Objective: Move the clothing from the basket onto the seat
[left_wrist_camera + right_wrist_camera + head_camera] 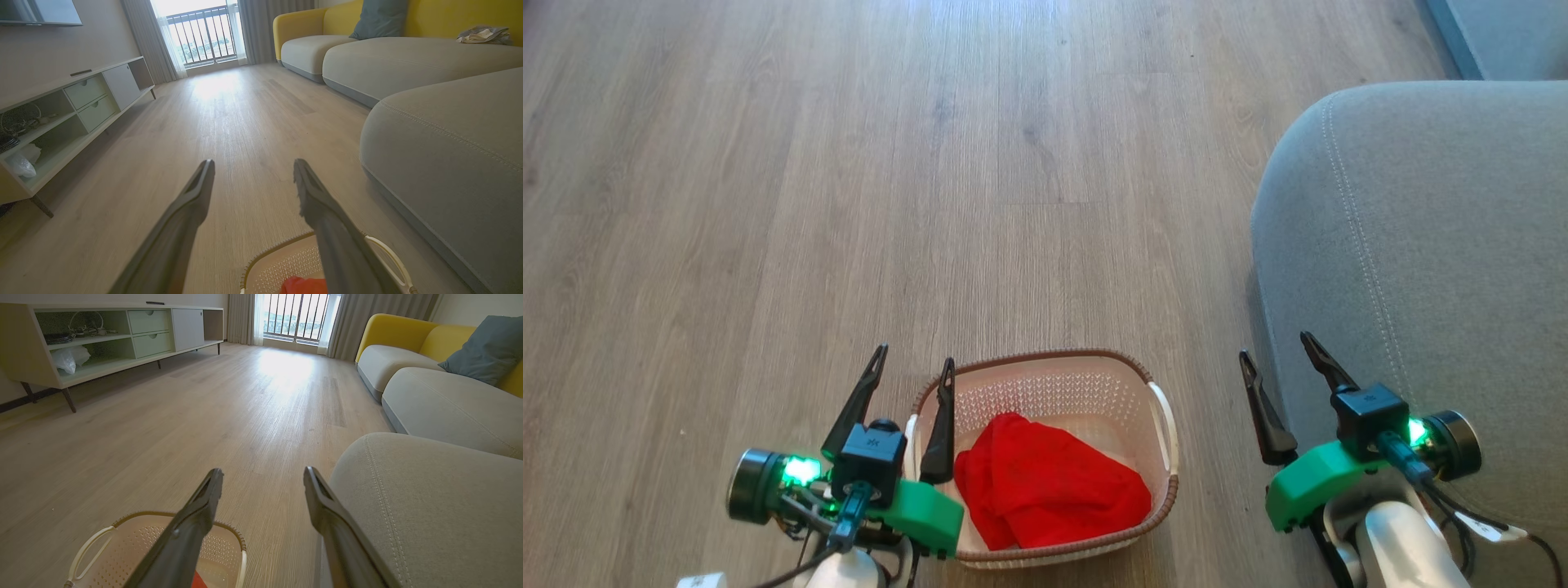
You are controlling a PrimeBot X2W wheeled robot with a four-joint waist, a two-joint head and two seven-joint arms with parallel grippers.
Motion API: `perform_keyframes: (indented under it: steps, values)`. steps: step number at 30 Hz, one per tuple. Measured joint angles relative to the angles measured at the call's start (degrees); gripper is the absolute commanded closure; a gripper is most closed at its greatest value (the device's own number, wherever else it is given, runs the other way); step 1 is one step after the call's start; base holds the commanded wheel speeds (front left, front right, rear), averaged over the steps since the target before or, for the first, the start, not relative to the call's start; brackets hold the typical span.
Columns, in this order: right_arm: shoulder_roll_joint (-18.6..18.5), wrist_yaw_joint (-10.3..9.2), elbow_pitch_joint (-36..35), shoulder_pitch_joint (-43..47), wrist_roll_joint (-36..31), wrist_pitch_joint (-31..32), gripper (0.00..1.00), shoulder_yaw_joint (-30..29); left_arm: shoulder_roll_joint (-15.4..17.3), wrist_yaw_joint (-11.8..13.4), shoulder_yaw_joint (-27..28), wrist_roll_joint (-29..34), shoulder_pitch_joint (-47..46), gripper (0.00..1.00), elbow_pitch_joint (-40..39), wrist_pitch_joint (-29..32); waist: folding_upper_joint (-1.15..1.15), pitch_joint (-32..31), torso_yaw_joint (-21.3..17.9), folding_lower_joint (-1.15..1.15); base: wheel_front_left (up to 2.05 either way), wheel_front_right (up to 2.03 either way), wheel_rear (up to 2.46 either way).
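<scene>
You have one basket [1045,356] on the wooden floor [931,163], close in front of you. One heap of red clothing [1049,482] lies inside it, toward its near side; the folds do not let you count the garments. One grey seat [1437,245] stands to the right, with a strip of floor between it and the basket. You have two grippers. Your left gripper [915,355] hovers at the basket's left rim, fingers spread and holding nothing. Your right gripper [1274,345] sits at the seat's left edge, fingers also spread and empty.
</scene>
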Motion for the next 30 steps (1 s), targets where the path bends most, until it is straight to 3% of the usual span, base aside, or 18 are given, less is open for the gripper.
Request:
perform_keyframes:
  steps: [13,21,30]
  values:
    - [0.0,0.00,0.1,-1.8,-0.5,0.0,0.00,0.1,0.0,-2.5,-0.3,0.2,-1.7,0.00,4.0,0.0,0.00,5.4,-1.4,0.00,0.00,0.00,0.00]
    - [-0.1,0.01,-0.9,-4.5,-0.9,0.0,0.00,-2.0,0.0,-7.6,-1.9,0.1,-8.9,0.00,14.3,0.0,0.00,14.6,-3.3,0.00,0.00,0.00,0.00]
    - [-0.1,0.01,-4.1,-7.1,-0.6,-0.2,0.00,-3.6,0.3,-11.5,-3.7,1.0,-20.3,0.00,25.7,-0.1,0.00,27.3,-6.1,0.03,0.00,0.00,0.00]
